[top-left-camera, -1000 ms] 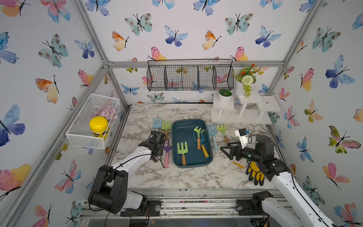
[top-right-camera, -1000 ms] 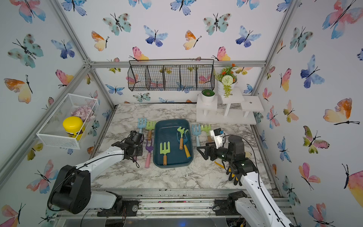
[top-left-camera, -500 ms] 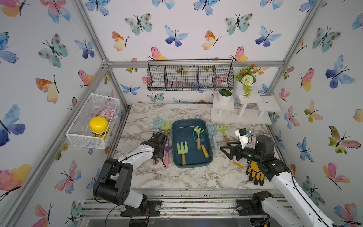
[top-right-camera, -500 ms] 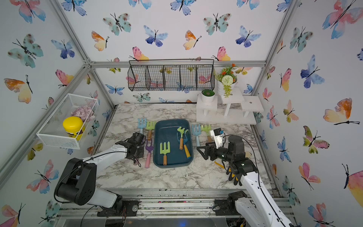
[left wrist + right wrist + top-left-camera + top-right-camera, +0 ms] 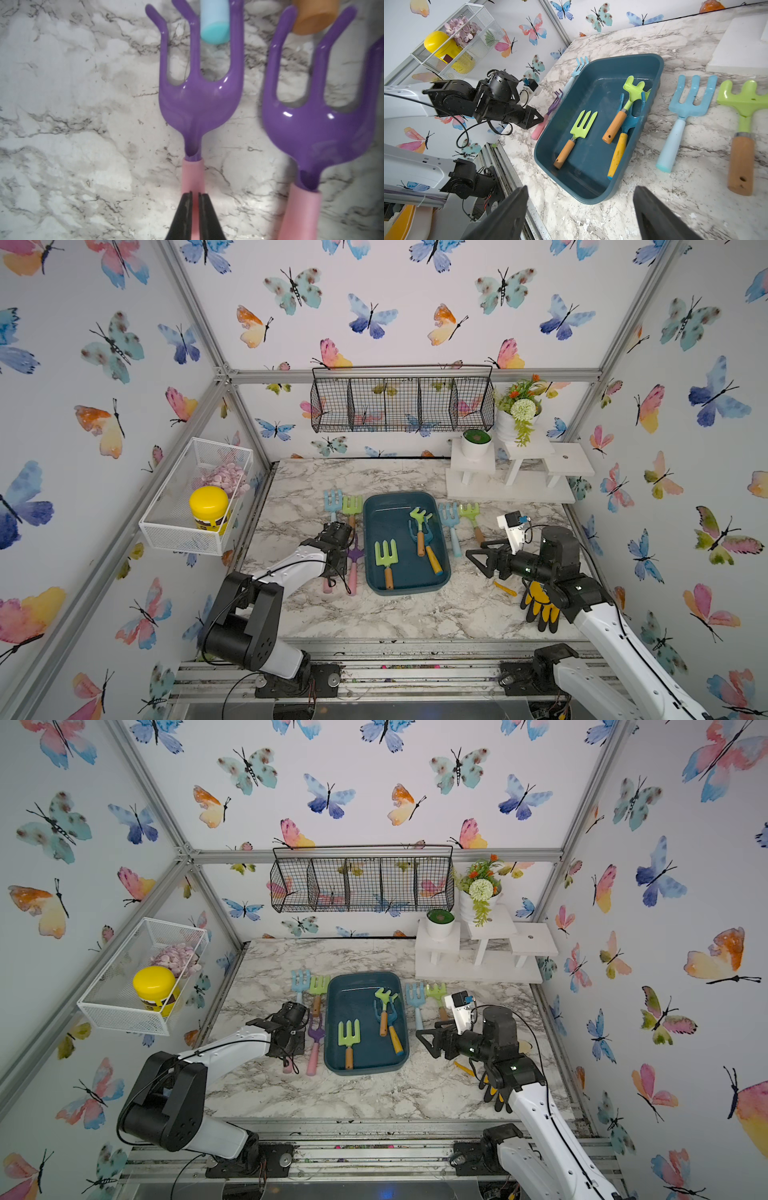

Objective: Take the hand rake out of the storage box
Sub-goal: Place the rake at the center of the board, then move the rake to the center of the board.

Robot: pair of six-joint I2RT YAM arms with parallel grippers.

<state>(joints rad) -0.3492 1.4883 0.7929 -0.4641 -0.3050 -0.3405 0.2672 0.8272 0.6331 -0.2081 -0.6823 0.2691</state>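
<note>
**Purple rake is lying outside the box**

Teal storage box (image 5: 390, 522) is sitting in the middle of the marble table (image 5: 374, 614). The purple rake (image 5: 199, 104) is lying flat on the table just beside the box, on its 9 o'clock side. Its bent prongs are pointing to 12 o'clock. The left claw (image 5: 195, 194) is hanging right over the rake's pink handle (image 5: 193, 174). Its two fingers are pressed almost together, too narrow to go around the handle, so it is holding nothing. A purple fork (image 5: 320, 124) is lying side by side with the rake.

Three tools are lying inside the box: a green fork (image 5: 583, 124), a green rake (image 5: 632, 87) and a blue rake (image 5: 631, 122) with a yellow handle. The two rakes are lying crossed and touching.

The right claw (image 5: 477, 562) is hovering near the box, on its 3 o'clock side. Its fingers are spread wide with nothing between them, and they are pointing at the box.
</note>
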